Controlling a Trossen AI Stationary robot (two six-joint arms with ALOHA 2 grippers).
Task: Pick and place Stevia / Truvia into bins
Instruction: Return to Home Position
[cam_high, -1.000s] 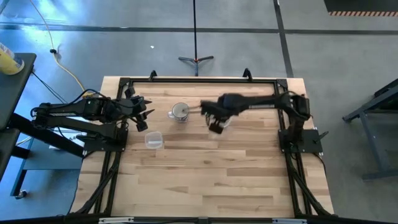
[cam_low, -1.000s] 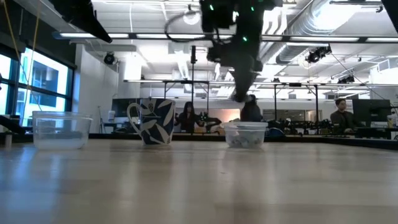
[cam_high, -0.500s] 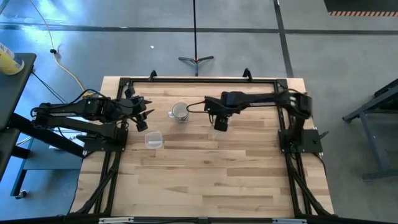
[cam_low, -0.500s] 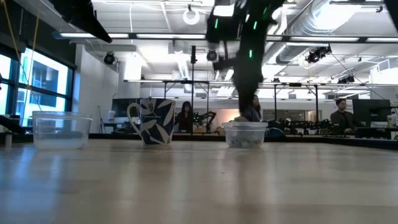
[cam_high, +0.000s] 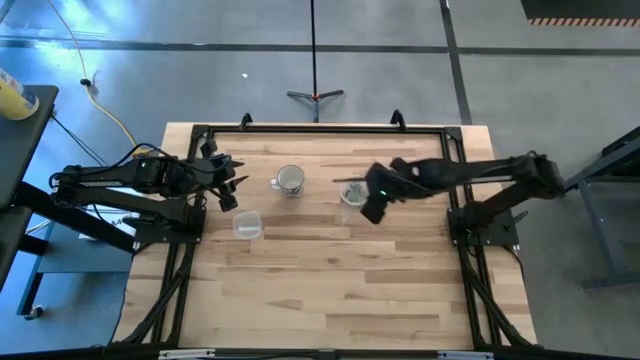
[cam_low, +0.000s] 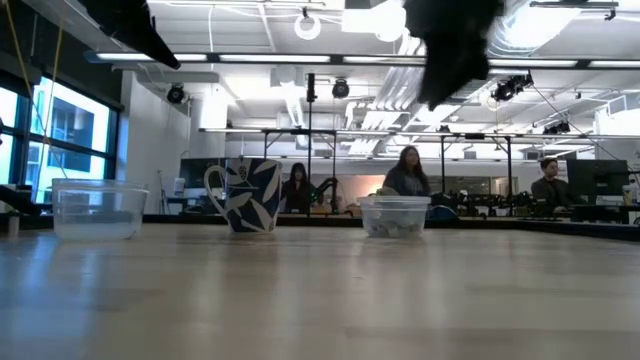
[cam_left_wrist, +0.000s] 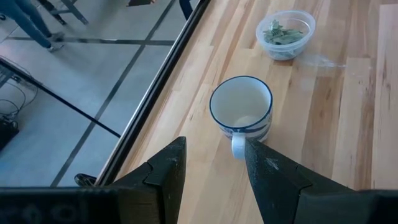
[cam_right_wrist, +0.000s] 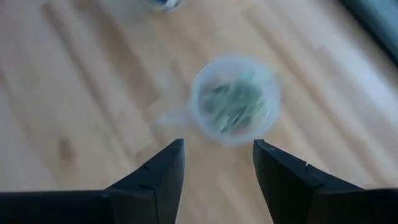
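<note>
The small round clear cup (cam_right_wrist: 235, 99) stands on the table with several pale green Stevia packets (cam_right_wrist: 231, 104) lying inside it; it also shows in the high view (cam_high: 352, 193) and the low view (cam_low: 395, 215). My right gripper (cam_right_wrist: 217, 158) hovers open above the cup, a little toward the table's right and near side (cam_high: 374, 206), with nothing between its fingers. My left gripper (cam_left_wrist: 211, 162) waits open at the table's left (cam_high: 230, 187), clear of everything.
A blue-rimmed mug (cam_high: 289, 180) with a leaf pattern (cam_low: 250, 195) stands left of the cup. A squarish clear tub (cam_high: 247, 225) sits nearer and farther left. Bare wood fills the table's near half. People sit in the room behind.
My right gripper has risen from just over the cup and drawn back toward the table's right edge and slightly toward the near edge. The cup, the mug and the tub have stayed where they were.
</note>
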